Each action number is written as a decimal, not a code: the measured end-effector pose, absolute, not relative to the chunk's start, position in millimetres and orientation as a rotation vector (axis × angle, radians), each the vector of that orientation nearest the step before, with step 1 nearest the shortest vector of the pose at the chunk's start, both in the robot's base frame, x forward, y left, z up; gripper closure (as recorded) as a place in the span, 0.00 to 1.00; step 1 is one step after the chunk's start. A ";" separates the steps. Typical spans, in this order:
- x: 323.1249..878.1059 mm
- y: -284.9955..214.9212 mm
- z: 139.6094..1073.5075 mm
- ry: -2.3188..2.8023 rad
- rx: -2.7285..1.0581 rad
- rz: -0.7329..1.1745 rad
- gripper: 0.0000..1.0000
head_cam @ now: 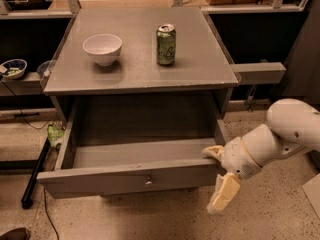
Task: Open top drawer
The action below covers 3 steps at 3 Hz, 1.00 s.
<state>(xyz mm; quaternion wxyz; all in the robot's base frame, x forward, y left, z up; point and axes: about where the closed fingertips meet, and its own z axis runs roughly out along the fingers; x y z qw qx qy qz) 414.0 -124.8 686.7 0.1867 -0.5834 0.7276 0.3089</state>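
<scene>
The top drawer stands pulled well out under the desk, so you have little travel left; the gripper sits at its right front corner, jaws spread wide: pull straight towards you, never sideways

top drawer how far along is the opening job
Done: the top drawer stands pulled well out, its inside in full view. In hand: the gripper is at the drawer's right front corner, fingers apart, one over the front's top edge. Left: probably only letting go and backing off.
</scene>
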 end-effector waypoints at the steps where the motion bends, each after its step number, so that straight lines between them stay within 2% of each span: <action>1: 404.3 -127.8 691.9 2.045 -1.654 0.898 0.00; 3: 397.0 -126.6 700.2 2.011 -1.673 0.947 0.00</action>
